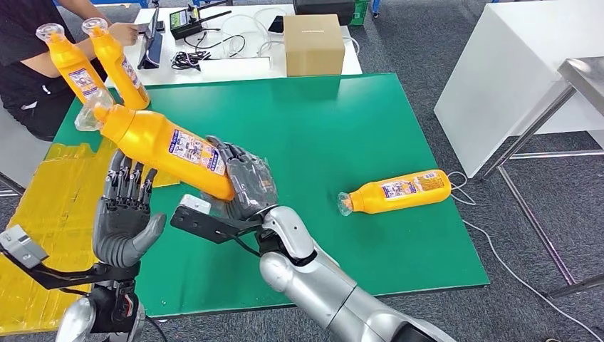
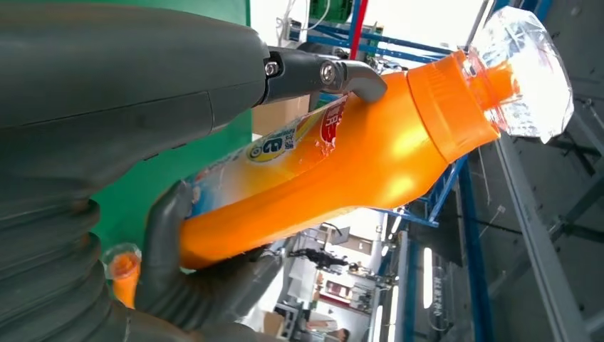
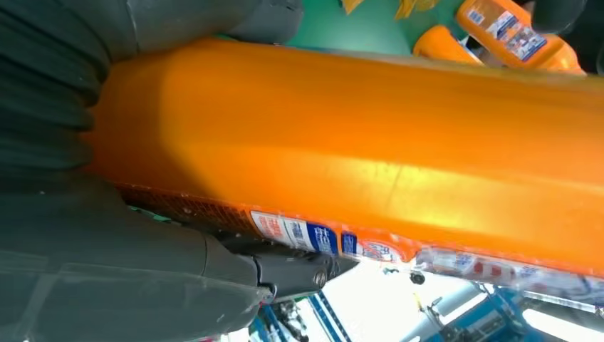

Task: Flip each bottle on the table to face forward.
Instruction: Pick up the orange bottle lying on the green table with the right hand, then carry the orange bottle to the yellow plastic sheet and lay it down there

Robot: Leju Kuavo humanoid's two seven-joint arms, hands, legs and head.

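Left hand [image 1: 122, 214] hovered open, fingers spread, beneath the raised bottle [image 1: 165, 147], holding nothing. Two upright bottles [image 1: 92, 63] stood at the counter's [image 1: 342, 128] far left corner, judged finished. Right hand [image 1: 246, 187] gripped the raised bottle's base, tilted above the counter. One bottle [image 1: 399, 192] lay on its side at right, judged outstanding.

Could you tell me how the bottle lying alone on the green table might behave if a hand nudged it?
The lying bottle looks rounded, so it would probably roll. Its glossy plastic may slip under fingers. It seems rigid, unlikely to flop.
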